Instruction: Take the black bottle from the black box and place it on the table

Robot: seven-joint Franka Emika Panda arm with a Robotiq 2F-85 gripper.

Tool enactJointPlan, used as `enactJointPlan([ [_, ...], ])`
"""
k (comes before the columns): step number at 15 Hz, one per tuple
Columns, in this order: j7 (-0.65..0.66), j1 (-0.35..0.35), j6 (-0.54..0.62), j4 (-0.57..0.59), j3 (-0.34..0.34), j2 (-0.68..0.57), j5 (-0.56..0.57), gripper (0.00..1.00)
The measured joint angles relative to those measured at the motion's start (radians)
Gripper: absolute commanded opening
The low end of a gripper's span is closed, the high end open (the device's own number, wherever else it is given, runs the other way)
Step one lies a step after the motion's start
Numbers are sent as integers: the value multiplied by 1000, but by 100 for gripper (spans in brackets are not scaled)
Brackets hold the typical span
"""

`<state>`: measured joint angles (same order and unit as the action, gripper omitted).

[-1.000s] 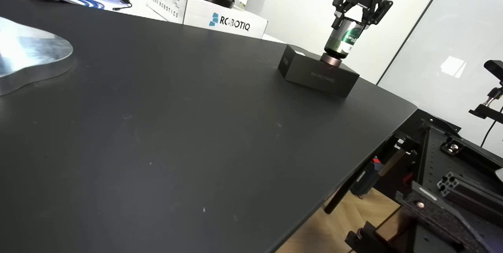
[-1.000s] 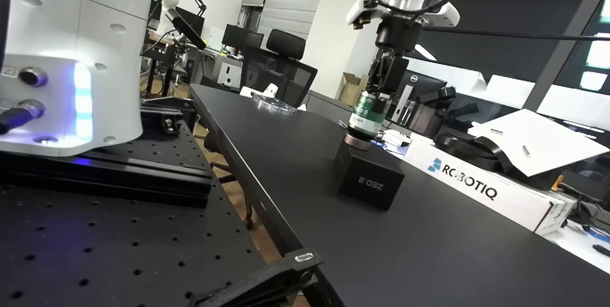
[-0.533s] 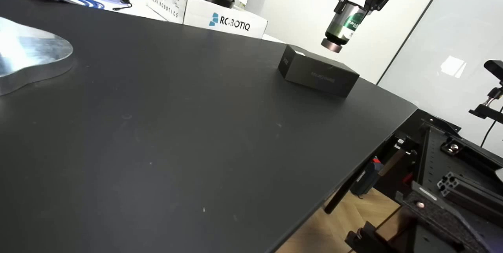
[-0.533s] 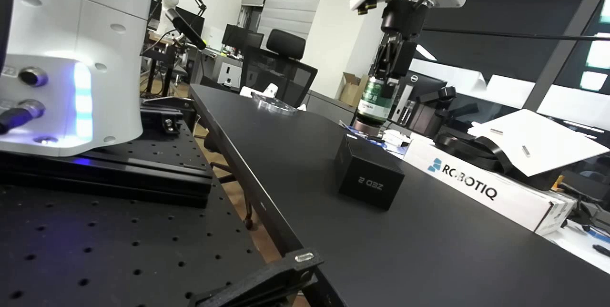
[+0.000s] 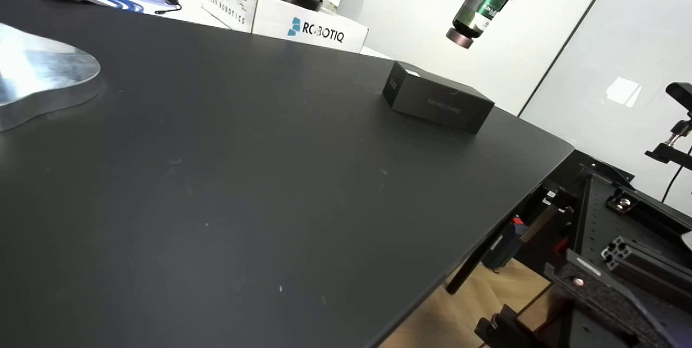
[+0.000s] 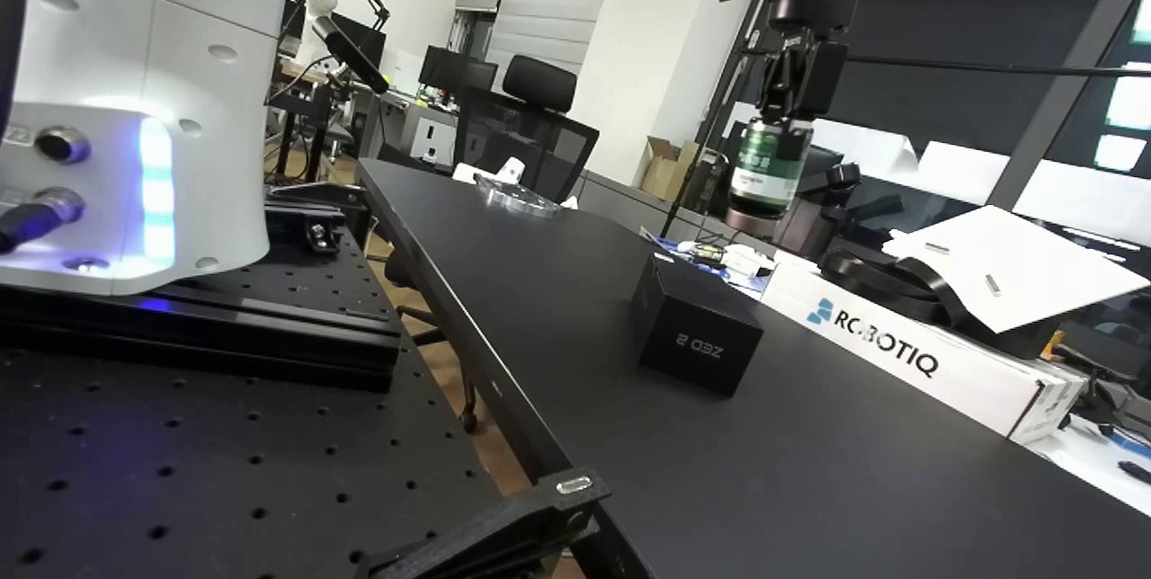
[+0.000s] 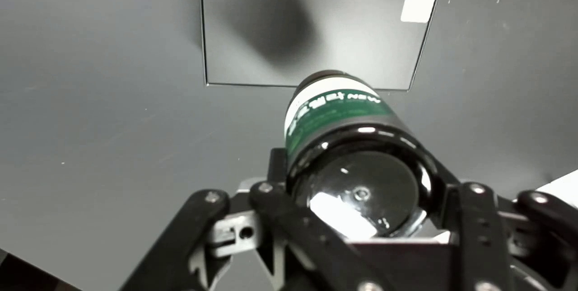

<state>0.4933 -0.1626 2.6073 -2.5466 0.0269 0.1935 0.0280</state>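
Broad and black, your desk (image 5: 232, 175) stretches across both exterior views. Beyond its far end, in an exterior view, you can see a mesh-backed office chair (image 6: 530, 134). Just past one edge of the desk stands a long white box (image 5: 281, 21) lettered Robotiq. On the desk you have the black box (image 5: 439, 100), lying flat. Above, your gripper (image 7: 361, 176) is clamped on the black bottle (image 5: 478, 11), pressing it from both sides near its base. You hold that bottle upside down in the air, apart from both box and desk; whether it hangs squarely over the box, you cannot tell. Its label (image 6: 764, 174) shows you green and white, and below that its brownish cap (image 6: 753, 224) points downward. Your wrist view gives you a white sticker (image 7: 419, 5) at one corner of the box's top.
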Motion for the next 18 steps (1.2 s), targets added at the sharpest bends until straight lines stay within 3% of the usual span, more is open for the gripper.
enactJointPlan([
  [6, 0, -57, 22, 139, 57, -136, 15, 44],
  [18, -5, -26, 67, 315, 169, -526, -49, 44],
])
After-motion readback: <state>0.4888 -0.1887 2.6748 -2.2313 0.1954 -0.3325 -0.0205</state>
